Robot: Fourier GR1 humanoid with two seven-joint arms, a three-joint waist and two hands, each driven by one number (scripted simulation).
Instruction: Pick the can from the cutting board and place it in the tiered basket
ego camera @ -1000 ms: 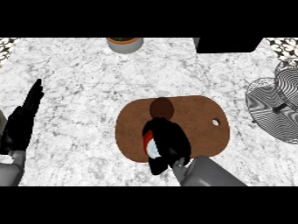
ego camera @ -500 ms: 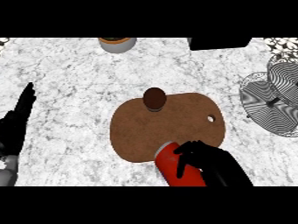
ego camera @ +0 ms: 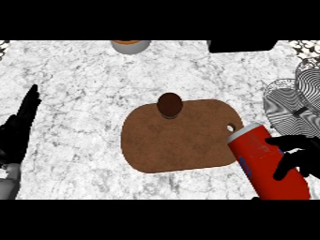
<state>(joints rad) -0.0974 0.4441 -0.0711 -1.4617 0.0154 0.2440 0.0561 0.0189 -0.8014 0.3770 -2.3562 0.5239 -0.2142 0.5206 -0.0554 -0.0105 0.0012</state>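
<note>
Right hand fingers curled round can, lower right. We keep can clear of board, carry toward basket, right edge. Left hand rests open, left edge.

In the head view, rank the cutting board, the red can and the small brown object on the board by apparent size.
1. cutting board
2. red can, though held nearer the camera by the right hand, so it may look bigger than it is
3. small brown object
</note>
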